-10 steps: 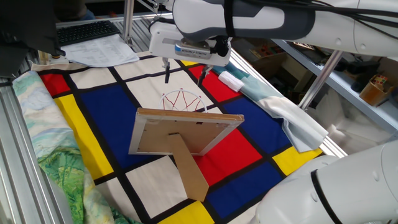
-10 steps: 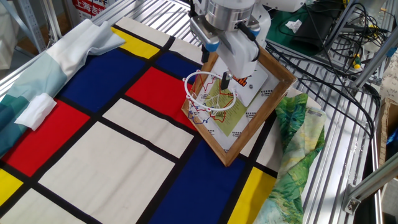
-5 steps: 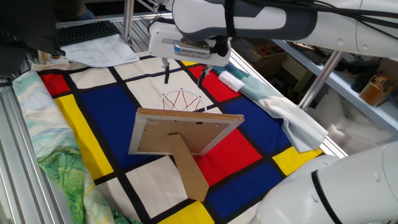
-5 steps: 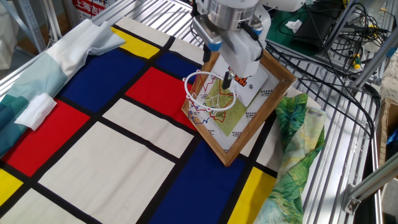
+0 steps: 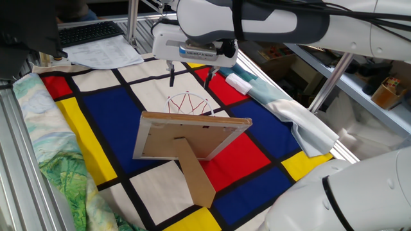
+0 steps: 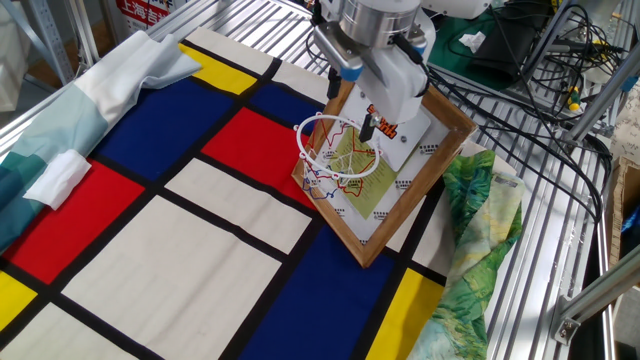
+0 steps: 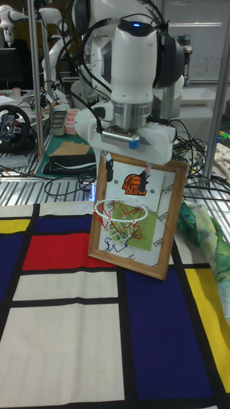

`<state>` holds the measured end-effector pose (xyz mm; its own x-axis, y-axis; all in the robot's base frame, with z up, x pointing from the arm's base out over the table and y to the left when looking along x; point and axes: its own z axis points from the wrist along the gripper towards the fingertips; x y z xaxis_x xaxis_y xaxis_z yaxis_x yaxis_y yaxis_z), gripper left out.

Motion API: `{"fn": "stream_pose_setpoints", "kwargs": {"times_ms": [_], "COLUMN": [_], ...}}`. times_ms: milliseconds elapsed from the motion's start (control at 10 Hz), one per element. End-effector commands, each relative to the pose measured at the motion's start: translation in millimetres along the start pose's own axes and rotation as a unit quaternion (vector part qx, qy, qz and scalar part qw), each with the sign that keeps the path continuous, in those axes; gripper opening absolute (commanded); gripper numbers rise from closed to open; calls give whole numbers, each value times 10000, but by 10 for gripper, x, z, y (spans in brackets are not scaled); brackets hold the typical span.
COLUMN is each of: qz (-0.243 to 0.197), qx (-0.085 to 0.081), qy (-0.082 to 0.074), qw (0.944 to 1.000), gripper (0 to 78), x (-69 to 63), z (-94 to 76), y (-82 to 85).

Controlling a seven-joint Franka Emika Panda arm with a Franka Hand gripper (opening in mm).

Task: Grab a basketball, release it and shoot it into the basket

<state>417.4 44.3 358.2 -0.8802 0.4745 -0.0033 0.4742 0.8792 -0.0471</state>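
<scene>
Two black fingers (image 5: 172, 76) of the gripper (image 5: 190, 76) point straight down and stand well apart, with nothing held between them. The gripper (image 7: 130, 171) hangs directly above the basket (image 7: 121, 214), clear of its white rim. The basket (image 6: 335, 152) projects from a wood-framed board (image 6: 440, 150) that leans on a cardboard prop (image 5: 196, 173). This board stands on the checked cloth (image 6: 180, 240) covering the surface, near one edge, where a green patterned fabric (image 6: 470, 250) lies bunched. Red, white and blue string netting hangs below the rim. The basketball cannot be made out in any view. A folded white cloth (image 6: 58, 176) lies near the opposite edge of the surface.
</scene>
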Motion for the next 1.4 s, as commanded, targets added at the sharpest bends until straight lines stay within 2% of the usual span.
{"fn": "stream_pose_setpoints", "kwargs": {"times_ms": [100,200,400,500,600,700,900,1400], "qz": [39,-45,-499,-554,-794,-969,-1084,-1185], "qx": [-3,5,24,32,137,159,112,40], "qy": [1,-44,-92,-95,-163,-227,-300,-288], "qw": [10000,10000,9987,9984,9966,9949,9936,9925], "gripper": [774,774,774,774,774,774,774,774], "x": [-4,5,6,7,8,7,6,9], "z": [-2,-8,-10,-10,-11,-11,-12,-17], "y": [5,7,8,8,8,8,9,10]}}
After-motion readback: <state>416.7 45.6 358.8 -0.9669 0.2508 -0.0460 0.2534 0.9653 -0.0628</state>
